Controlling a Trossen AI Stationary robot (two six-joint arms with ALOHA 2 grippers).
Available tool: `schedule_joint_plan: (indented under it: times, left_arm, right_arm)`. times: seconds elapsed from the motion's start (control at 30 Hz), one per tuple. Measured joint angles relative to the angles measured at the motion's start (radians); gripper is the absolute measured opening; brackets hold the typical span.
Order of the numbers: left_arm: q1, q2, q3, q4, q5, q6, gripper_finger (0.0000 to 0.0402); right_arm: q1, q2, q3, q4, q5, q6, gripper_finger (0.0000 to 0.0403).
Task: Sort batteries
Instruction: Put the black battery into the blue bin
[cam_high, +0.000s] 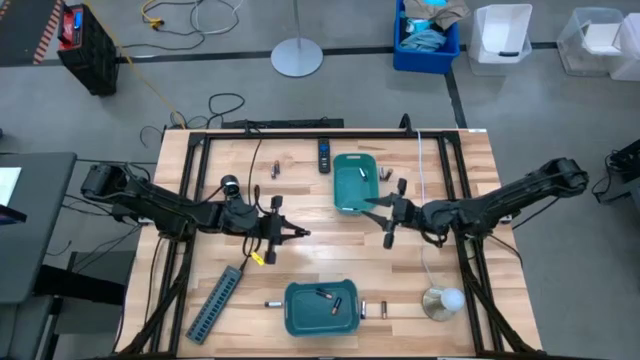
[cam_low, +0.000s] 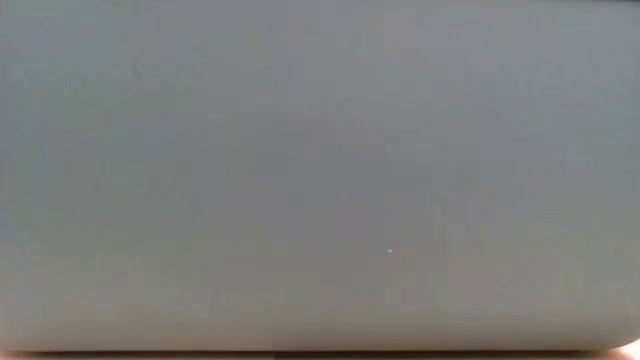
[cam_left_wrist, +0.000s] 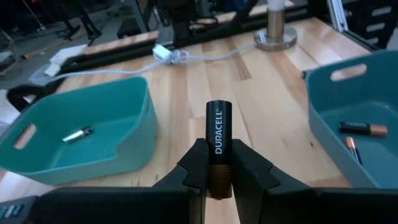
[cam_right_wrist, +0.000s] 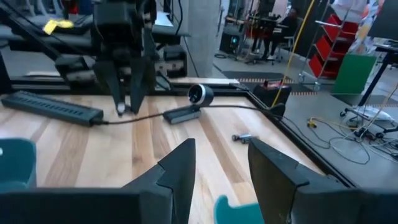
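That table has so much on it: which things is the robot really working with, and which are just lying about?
Part of the job:
- Duracell battery held in the left gripper
- two teal bins, each holding batteries
- loose batteries on the table
- right gripper, jaws open, empty

Just lying about:
- grey power strip
- black remote
- webcam
- white cable
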Motion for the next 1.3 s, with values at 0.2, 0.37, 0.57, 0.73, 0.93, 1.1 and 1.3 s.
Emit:
schedule_joint_plan:
  times: [0.2, 0.37, 0.57, 0.73, 0.93, 1.1, 1.3]
  left_arm:
    - [0.005, -0.001, 0.000, 0.016, 0.000, -0.013, 0.0038]
    - [0.001, -0.001, 0.000, 0.010, 0.018, -0.004, 0.0038]
    - [-0.017, -0.001, 0.000, 0.017, 0.062, 0.037, 0.0038]
    - [-0.017, -0.001, 0.000, 0.017, 0.061, 0.037, 0.0038]
    - [-0.017, -0.001, 0.000, 0.017, 0.062, 0.034, 0.0038]
    - [-0.017, -0.001, 0.000, 0.016, 0.063, 0.032, 0.0038]
    - [-0.018, -0.001, 0.000, 0.015, 0.065, 0.030, 0.0038]
  right_arm:
    - [0.021, -0.030, -0.025, -0.009, 0.039, -0.007, 0.0164]
    - [0.058, -0.084, -0.082, 0.086, 0.091, -0.066, 0.0164]
    - [0.106, -0.175, -0.159, 0.167, 0.091, -0.115, 0.0164]
    - [0.107, -0.258, -0.220, 0.173, 0.091, -0.113, 0.0164]
    - [0.136, -0.361, -0.269, 0.173, 0.092, -0.114, 0.0164]
    - [0.146, -0.419, -0.295, 0.143, 0.092, -0.113, 0.0164]
    - [0.145, -0.432, -0.295, 0.103, 0.106, -0.113, 0.0164]
